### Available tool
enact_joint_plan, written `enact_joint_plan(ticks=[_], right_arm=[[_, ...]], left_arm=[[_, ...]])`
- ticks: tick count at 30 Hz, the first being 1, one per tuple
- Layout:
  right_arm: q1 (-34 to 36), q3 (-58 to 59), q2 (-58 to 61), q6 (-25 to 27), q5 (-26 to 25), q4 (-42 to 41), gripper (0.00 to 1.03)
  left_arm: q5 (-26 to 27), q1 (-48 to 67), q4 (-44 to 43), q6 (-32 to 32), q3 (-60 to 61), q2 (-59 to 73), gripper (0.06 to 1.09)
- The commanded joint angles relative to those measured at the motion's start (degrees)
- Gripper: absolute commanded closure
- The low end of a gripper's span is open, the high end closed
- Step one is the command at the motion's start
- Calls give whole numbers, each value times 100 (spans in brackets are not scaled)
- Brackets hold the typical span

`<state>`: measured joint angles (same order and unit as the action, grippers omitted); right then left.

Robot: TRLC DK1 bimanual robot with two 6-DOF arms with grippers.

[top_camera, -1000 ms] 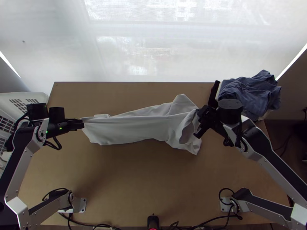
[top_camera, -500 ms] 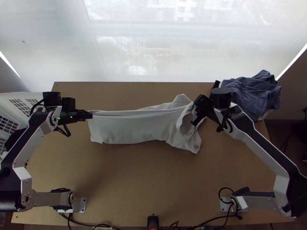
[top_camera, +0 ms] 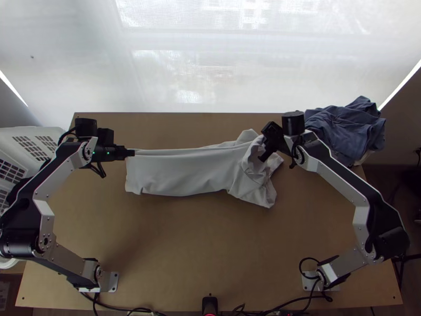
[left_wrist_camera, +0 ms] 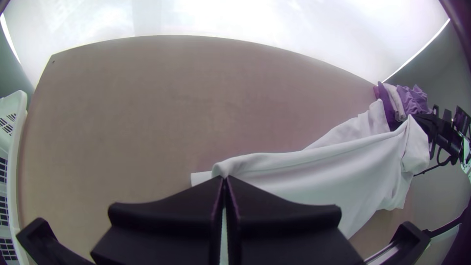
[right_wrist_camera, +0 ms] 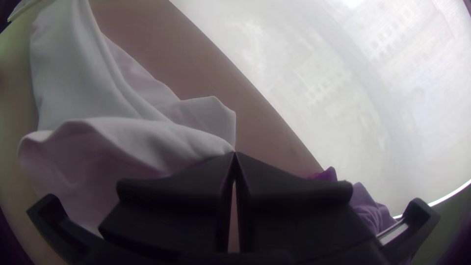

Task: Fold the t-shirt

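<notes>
plainly, t-shirt (top_camera: 181, 173) stretched between jaws of left gripper (top_camera: 131, 152) and right gripper (top_camera: 267, 143).

The t-shirt (top_camera: 179, 171) is matt, lightly creased cloth; beneath it, the surface (top_camera: 210, 237) is smooth wood. Left of it, the basket (left_wrist_camera: 22, 122) looks plastic; right, the garments (top_camera: 342, 126) are rumpled cloth.

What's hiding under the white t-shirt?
The wooden table shows around the white t-shirt, which the left gripper and right gripper pinch. The shirt covers what is right beneath it, so I can't tell whether anything is hiding there.
</notes>
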<state>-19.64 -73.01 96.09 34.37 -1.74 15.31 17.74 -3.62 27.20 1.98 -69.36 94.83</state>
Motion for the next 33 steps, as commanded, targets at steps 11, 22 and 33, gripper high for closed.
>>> enact_joint_plan(ticks=[11, 22, 33], right_arm=[[180, -890, 1403, -36, 51, -107, 100], [109, -890, 1500, -405, 51, -151, 56], [-189, -908, 261, -686, 60, 192, 4]], left_arm=[[-157, 54, -110, 13, -367, 730, 105], [-236, 89, -215, -84, -367, 994, 98], [-236, 37, 752, -119, -447, 1, 12]])
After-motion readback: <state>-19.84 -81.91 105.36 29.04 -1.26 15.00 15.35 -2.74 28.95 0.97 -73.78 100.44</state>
